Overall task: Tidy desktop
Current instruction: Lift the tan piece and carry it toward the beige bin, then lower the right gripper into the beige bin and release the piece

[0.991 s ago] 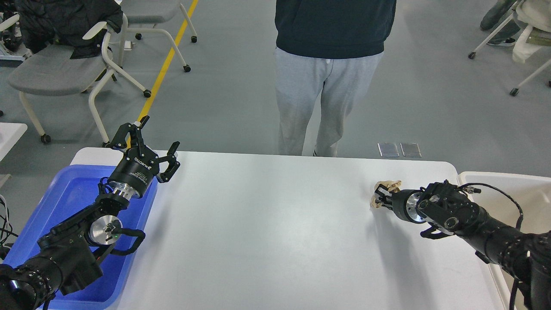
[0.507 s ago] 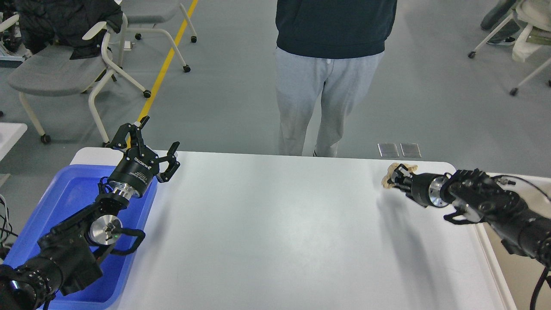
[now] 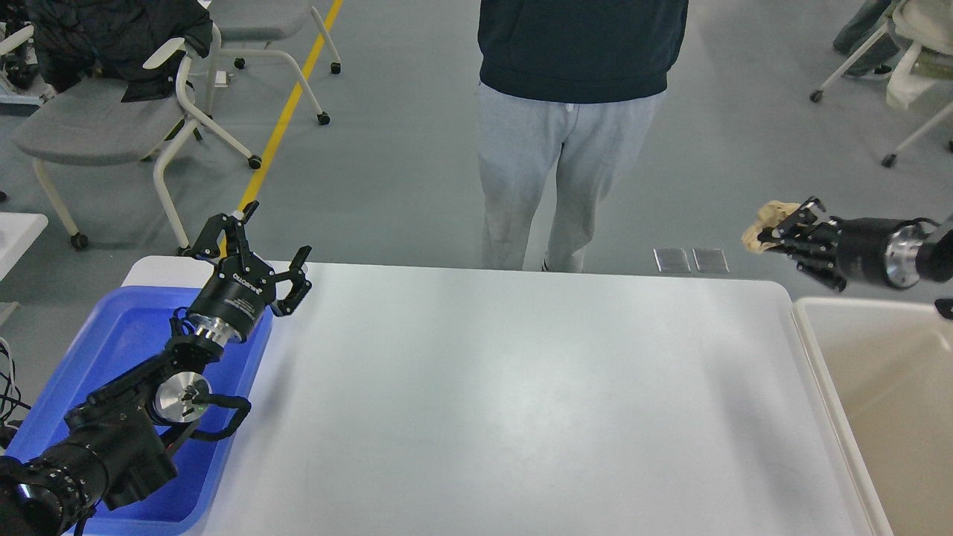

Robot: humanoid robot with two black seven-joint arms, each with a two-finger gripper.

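Note:
The desktop (image 3: 506, 402) is a wide white tabletop with rounded corners, with nothing lying on its surface. My right gripper (image 3: 778, 227) is shut on a small beige lumpy object (image 3: 767, 223) and holds it high, above the table's far right corner and past its back edge. My left gripper (image 3: 257, 246) is open and empty, held above the far left corner of the table, over the far edge of the blue tub (image 3: 112, 350).
The blue plastic tub sits at the table's left edge under my left arm. A beige bin (image 3: 886, 394) stands at the right edge. A person (image 3: 577, 112) stands just behind the table's far side. Wheeled chairs (image 3: 104, 119) stand on the floor at back left.
My right gripper lifted the beige object off the right part of the table and carried it up and to the right, past the back edge. The left arm has not moved.

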